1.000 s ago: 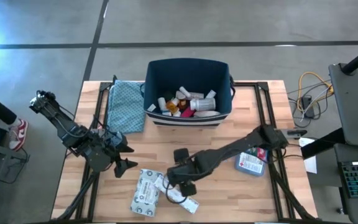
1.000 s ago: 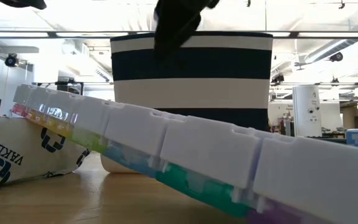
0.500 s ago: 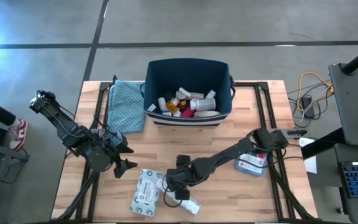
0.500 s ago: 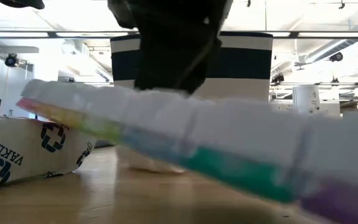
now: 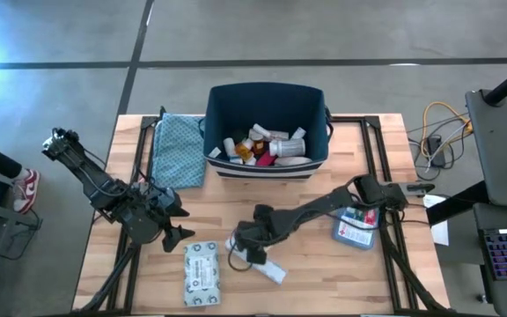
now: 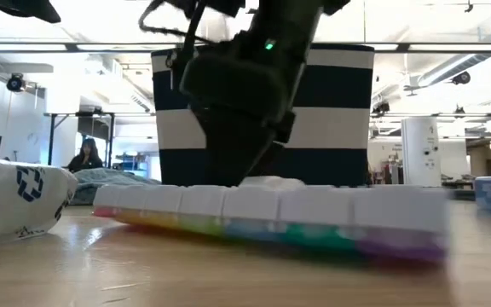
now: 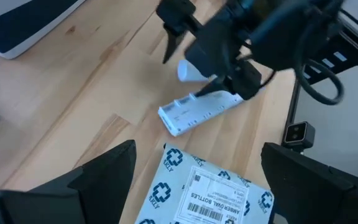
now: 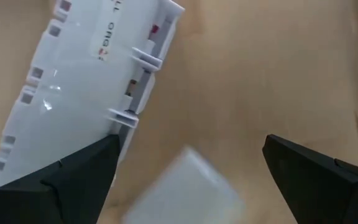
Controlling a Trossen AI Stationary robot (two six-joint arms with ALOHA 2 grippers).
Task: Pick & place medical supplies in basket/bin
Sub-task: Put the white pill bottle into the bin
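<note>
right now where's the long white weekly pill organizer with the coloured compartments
In the high view the long white pill organizer lies flat on the wooden table, front centre, under the open right gripper, right of the white carton.

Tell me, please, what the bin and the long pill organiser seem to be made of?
Bin: apparently soft woven fabric, matte navy with white stripes, its rim slightly rounded. Pill organiser: probably hard plastic, white smooth lids over translucent rainbow-tinted compartments with moulded hinges.
</note>
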